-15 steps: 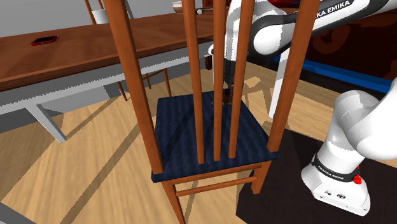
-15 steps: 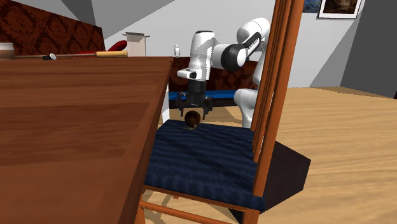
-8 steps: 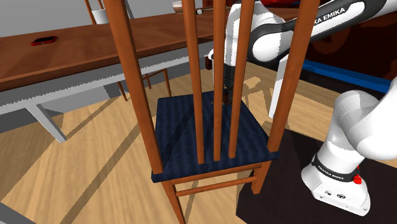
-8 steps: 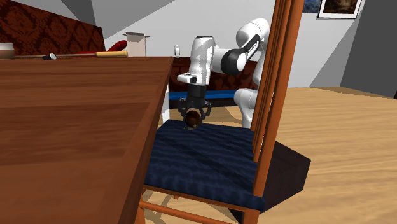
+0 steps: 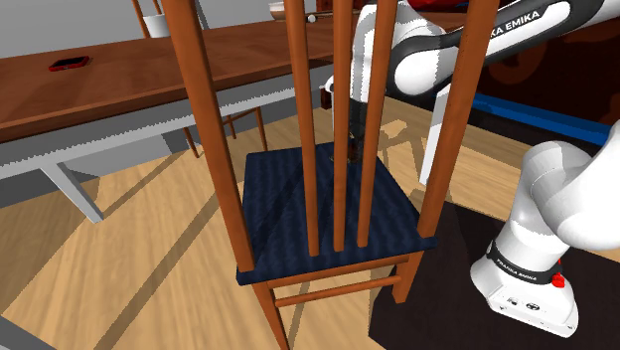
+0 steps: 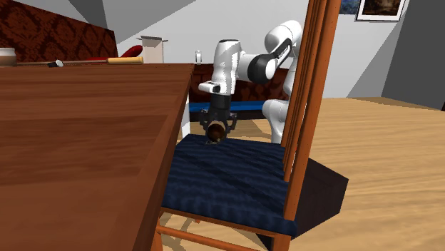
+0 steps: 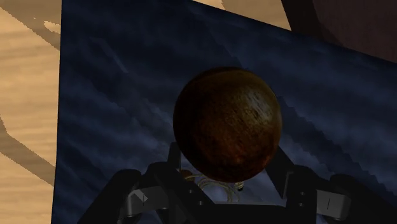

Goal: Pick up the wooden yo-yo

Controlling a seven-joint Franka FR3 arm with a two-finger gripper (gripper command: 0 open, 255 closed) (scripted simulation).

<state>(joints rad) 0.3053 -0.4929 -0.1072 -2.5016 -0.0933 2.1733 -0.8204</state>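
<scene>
Your gripper (image 7: pixel 228 164) is clasping the yo-yo (image 7: pixel 227 121), half-closed around it; be lifting vertically, avoiding slats (image 5: pixel 343 199) at 6 o'clock.

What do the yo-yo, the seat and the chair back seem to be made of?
The yo-yo looks like dark brown wood: mottled grain, slight sheen. The seat is likely dark blue fabric: matte, wavy texture. The chair back seems to be reddish-brown wood, smooth, perhaps varnished.

back slats (image 5: pixel 303 119) wall one edge of the blue seat (image 5: pixel 278 209); the table (image 6: pixel 85 142) stands near; room above.
</scene>
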